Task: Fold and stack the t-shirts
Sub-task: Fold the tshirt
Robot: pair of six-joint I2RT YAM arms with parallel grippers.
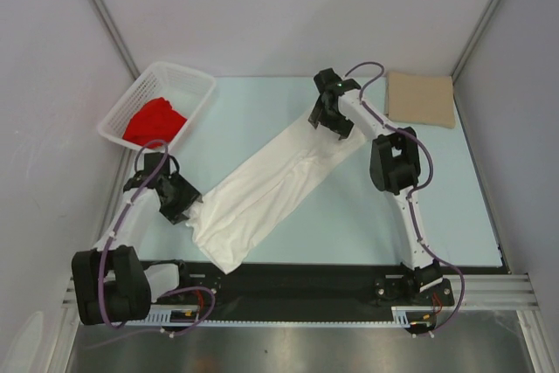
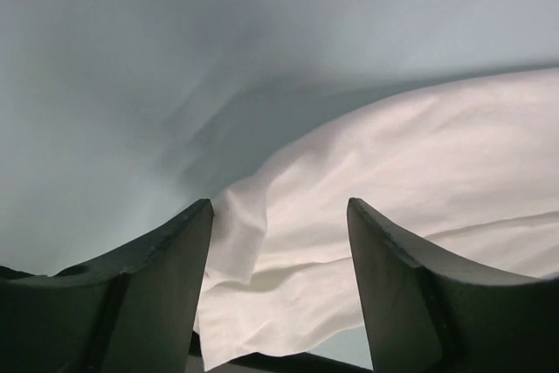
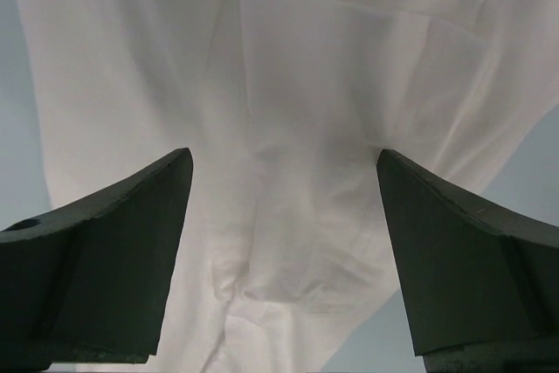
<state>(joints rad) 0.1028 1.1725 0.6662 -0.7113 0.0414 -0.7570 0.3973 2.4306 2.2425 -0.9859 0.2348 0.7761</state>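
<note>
The white t-shirt lies as a long diagonal strip across the pale blue table, from near left to far right. My left gripper is open just above its near left end; the left wrist view shows the cloth between the spread fingers. My right gripper is open over the far right end; the cloth fills the right wrist view. The tan t-shirt lies as a flat rectangle at the far right corner. The red t-shirt sits crumpled in the basket.
A white plastic lattice basket stands at the far left of the table. Grey enclosure walls rise on three sides. A black strip and the arm bases run along the near edge.
</note>
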